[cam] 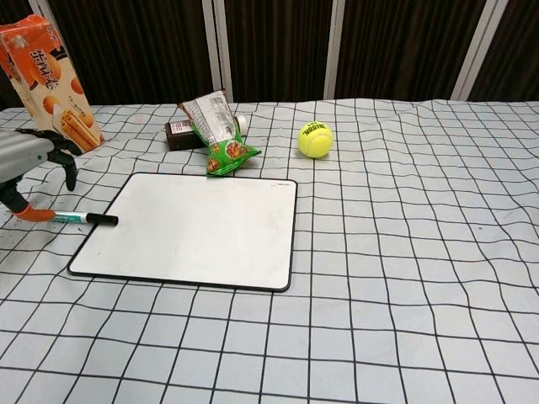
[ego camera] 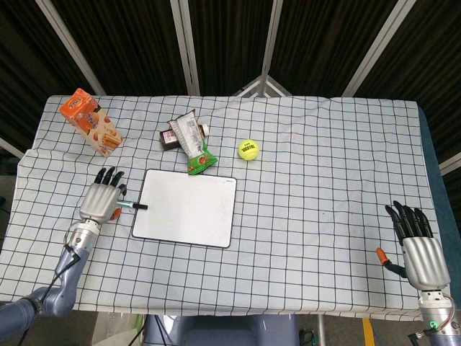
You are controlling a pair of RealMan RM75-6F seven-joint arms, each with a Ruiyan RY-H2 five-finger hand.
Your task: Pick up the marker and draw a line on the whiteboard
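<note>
checked cloth covers the worktop [ego camera: 324, 180]. at the far left we see our left hand [ego camera: 101, 200] above the marker [cam: 80, 218], fingers spread and holding nothing; the marker lies flat on the cloth, its black cap touching the left edge of the whiteboard [ego camera: 186, 207]. far right, near the front edge, our right hand [ego camera: 416, 249] hovers with fingers spread, holding nothing.

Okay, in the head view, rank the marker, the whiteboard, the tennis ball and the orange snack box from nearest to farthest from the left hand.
From the left hand:
1. Marker, right beside the hand, under its fingers.
2. Whiteboard, just to its right.
3. Orange snack box, up at the table's far left.
4. Tennis ball, past the whiteboard's far right corner.
</note>
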